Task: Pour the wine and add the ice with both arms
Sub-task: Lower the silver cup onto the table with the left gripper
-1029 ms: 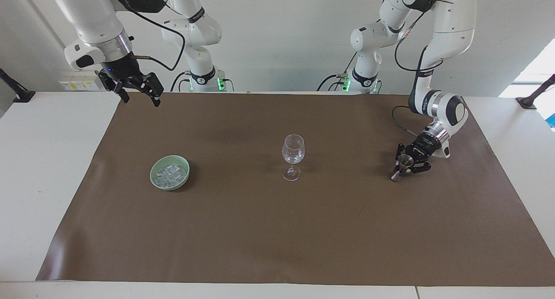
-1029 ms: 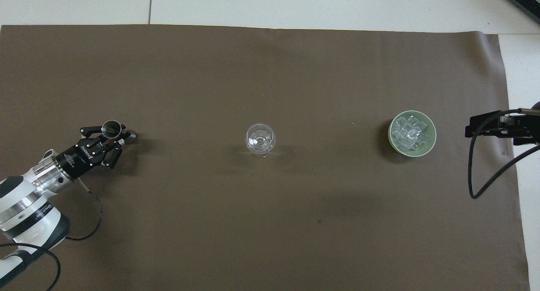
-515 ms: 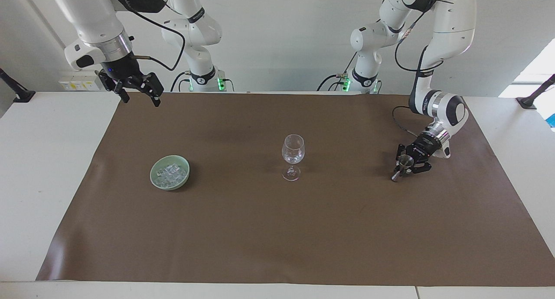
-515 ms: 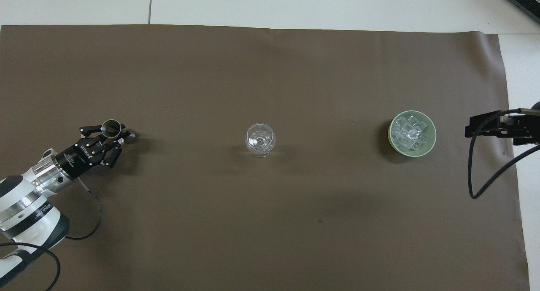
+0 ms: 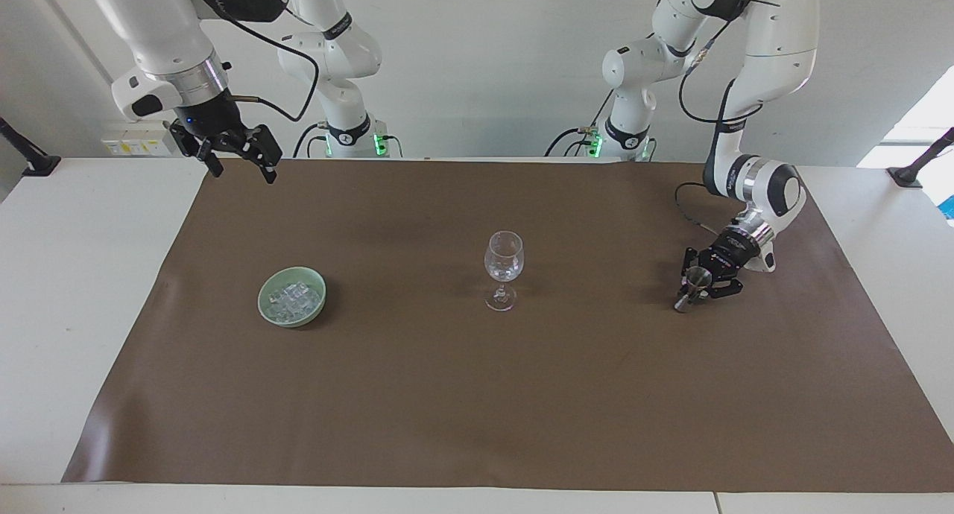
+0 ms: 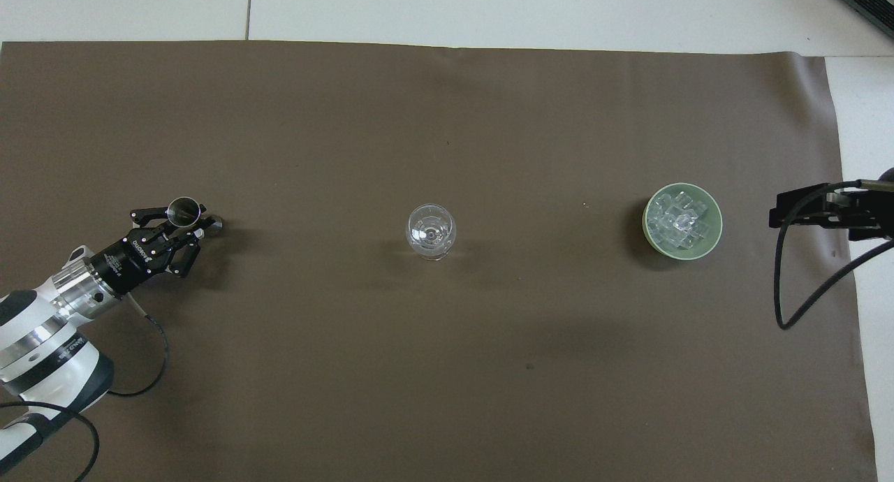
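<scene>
Ice (image 5: 293,299): a heap of clear cubes is held in a pale green bowl (image 5: 262,302), set on the brown mat (image 5: 477,395) toward the right arm's end of the surface, well apart from the other items.

Wine glass (image 5: 504,264): stood upright at mid-mat; it appears empty, though a little clear liquid cannot be ruled out.

Metal jigger (image 5: 695,285): placed toward the left arm's end, resting on or just above the mat, and clamped by the left end effector (image 5: 702,284), whose fingers are closed on its waist.

Right end effector (image 5: 237,162): held high with fingers apart, nothing gripped, over the mat's right-hand edge; this arm waits.

Progress: judged early. The jigger is gripped, but no pour is evident and no ice is seen in the glass; pouring and ice transfer are both left.

Views: the height of the right end effector is shown only by the facing view; the jigger's open mouth (image 6: 184,209) and the cubes' packing are shown by the overhead view.
</scene>
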You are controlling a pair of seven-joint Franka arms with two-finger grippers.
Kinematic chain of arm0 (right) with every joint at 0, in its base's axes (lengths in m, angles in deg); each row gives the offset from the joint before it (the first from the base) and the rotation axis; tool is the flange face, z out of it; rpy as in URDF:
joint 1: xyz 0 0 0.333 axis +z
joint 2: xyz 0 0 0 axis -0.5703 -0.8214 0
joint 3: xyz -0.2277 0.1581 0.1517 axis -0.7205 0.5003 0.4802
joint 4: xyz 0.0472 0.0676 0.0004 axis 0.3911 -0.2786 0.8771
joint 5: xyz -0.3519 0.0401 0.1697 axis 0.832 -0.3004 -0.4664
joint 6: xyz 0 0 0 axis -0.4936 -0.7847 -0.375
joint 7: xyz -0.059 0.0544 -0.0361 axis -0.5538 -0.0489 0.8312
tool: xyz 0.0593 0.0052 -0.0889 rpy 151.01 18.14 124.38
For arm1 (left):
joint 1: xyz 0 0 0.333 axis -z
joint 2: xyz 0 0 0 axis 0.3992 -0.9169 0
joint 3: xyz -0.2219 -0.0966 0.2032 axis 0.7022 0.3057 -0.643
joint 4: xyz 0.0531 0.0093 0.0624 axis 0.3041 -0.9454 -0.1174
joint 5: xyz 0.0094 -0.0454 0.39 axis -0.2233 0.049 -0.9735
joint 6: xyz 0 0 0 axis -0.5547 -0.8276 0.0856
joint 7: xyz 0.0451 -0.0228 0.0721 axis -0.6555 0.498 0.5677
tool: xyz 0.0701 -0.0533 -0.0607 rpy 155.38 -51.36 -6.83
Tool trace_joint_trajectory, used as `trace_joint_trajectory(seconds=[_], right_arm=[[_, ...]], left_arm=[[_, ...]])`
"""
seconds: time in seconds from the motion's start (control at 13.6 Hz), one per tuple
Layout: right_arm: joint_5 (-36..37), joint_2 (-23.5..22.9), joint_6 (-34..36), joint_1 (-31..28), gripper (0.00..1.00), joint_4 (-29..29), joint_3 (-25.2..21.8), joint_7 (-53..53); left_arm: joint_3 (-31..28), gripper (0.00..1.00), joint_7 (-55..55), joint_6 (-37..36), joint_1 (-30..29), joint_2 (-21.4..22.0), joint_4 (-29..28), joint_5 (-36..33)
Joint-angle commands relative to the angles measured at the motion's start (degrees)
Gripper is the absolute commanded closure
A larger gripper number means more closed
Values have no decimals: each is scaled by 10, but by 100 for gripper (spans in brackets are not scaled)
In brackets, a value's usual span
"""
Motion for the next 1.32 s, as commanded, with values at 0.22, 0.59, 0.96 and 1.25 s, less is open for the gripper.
trace_joint_trajectory(seconds=[0.22, 0.59, 0.96, 1.25], right_arm=[[3, 10, 3, -5, 0, -9, 4, 14], [3, 10, 3, -5, 0, -9, 4, 14], [3, 11, -4, -4, 0, -14, 5, 9], [3, 22, -32, -4, 0, -39, 5, 8]], left_arm=[[3, 68, -6, 2, -8, -5, 6, 3], [4, 63, -6, 3, -9, -4, 9, 3], [2, 0, -5, 2, -11, -2, 9, 1], [-1, 0, -4, 1, -26, 6, 9, -35]])
